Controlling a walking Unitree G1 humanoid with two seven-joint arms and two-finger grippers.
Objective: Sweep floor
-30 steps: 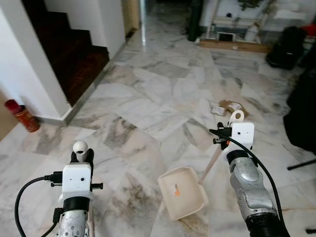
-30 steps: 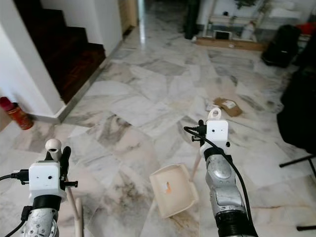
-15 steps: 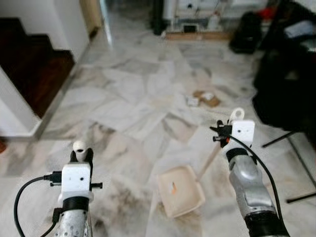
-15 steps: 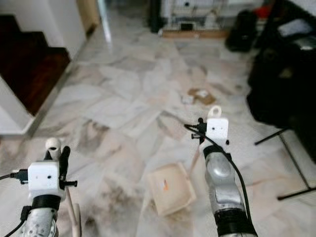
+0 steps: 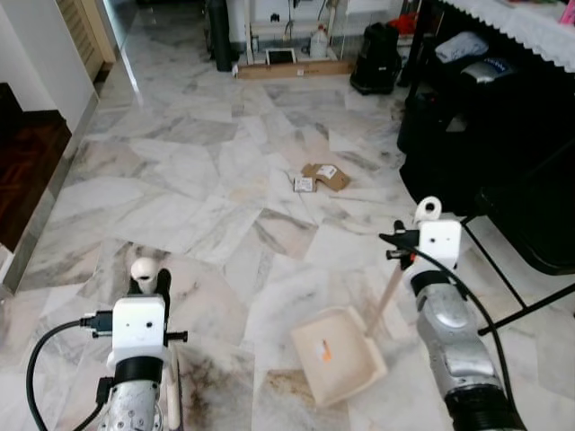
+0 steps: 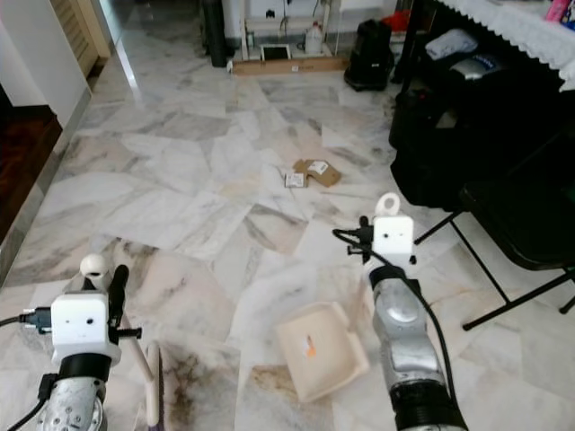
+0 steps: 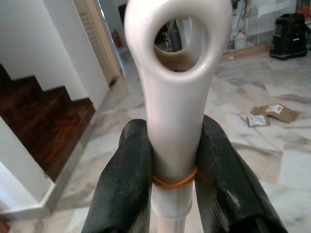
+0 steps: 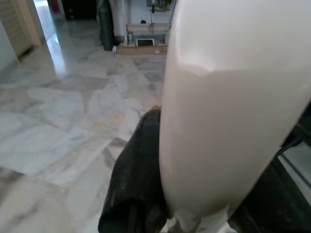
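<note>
Left gripper (image 7: 170, 160), lower left of the head views: both black fingers (image 7: 124, 179) pinch the cream plastic broom handle with a hanging loop at its top (image 7: 175, 87); an orange rubber band (image 7: 172, 180) rings the handle between the fingers.

Right gripper (image 8: 194, 194), right of centre: fingers clamped against the cream plastic dustpan handle (image 5: 386, 294).

The cream dustpan tray (image 5: 337, 355) rests on the grey-veined white marble floor (image 5: 180, 180) at lower centre, holding a small orange scrap (image 5: 325, 352).

Flattened brown cardboard pieces (image 5: 319, 176) lie on the floor at upper centre, well apart from the tray.
</note>
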